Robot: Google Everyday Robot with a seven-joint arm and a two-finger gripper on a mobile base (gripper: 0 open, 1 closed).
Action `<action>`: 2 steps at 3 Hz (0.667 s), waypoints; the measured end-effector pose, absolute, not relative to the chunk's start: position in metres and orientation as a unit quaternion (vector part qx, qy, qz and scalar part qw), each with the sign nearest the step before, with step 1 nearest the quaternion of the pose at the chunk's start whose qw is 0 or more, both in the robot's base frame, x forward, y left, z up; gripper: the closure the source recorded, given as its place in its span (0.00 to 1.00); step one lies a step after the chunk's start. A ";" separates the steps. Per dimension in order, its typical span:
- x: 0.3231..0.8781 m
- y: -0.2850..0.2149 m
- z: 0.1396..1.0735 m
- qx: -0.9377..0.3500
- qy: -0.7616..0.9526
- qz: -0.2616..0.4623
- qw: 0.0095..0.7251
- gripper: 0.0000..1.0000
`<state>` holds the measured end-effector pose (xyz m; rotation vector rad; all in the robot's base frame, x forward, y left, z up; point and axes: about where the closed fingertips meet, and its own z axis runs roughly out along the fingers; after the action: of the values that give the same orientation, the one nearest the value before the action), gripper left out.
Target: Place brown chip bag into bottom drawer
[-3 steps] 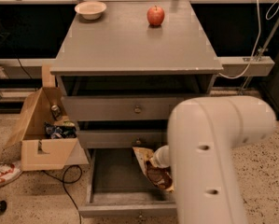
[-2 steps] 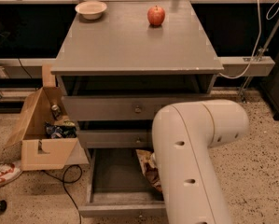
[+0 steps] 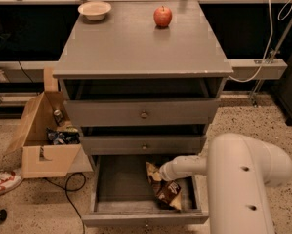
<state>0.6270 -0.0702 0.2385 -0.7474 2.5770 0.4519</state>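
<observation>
The bottom drawer (image 3: 116, 184) of the grey cabinet is pulled open. The brown chip bag (image 3: 166, 191) lies inside it at the right, dark brown in the middle with pale tan ends. My white arm comes in from the lower right and reaches down into the drawer. My gripper (image 3: 161, 173) is at the arm's tip, right at the upper part of the bag. The arm's big white link stands just to the right of the drawer's right front corner.
An apple (image 3: 162, 16) and a white bowl (image 3: 94, 9) sit on the cabinet top. The two upper drawers (image 3: 143, 114) are closed. An open cardboard box (image 3: 44, 135) with items stands on the floor at the left, with a black cable beside it.
My arm has swung right and back, uncovering more of the drawer. The chip bag now lies lower in the drawer's right side.
</observation>
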 end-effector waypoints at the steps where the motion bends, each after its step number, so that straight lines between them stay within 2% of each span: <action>1: 0.630 -0.074 0.250 -0.257 0.922 0.182 0.228 0.04; 2: 0.630 -0.073 0.250 -0.255 0.922 0.181 0.227 0.00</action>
<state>0.6296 -0.0734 0.2500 -0.7039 2.5422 0.4990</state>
